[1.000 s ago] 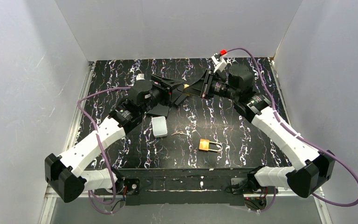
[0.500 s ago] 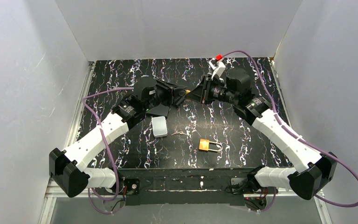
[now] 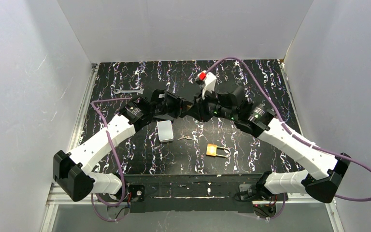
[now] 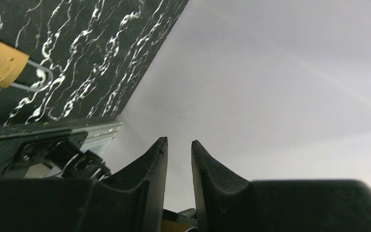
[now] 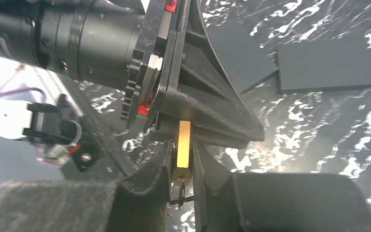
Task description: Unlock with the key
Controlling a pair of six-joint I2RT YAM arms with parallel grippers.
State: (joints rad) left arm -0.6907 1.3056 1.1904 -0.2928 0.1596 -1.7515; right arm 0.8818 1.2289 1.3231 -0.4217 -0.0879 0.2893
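- Between both grippers, above mid-table, sits a small brass padlock (image 5: 184, 137), edge-on, with a key ring (image 5: 180, 195) dangling beneath.
- Right gripper (image 5: 182, 147) pinches its lower end; left gripper (image 4: 178, 145), jaws narrow, clamps its upper end.
- Second padlock (image 3: 216, 150), loose keys (image 3: 185, 138) and grey box (image 3: 164, 130) lie on the table (image 3: 256, 82).

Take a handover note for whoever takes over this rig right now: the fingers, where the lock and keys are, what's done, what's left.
Right gripper: shut on a brass lock, seen edge-on, off the table.
Left gripper: fingers clamp the same lock's other end, facing the right one above mid-table.
A second padlock lies near the front edge and its shackle looks closed. Keys lie just left of it, ungripped.
Done: one lock is gripped by both arms.
Left: a dark loop hangs from the held lock; can't tell if a key is in it. No lock looks open yet.
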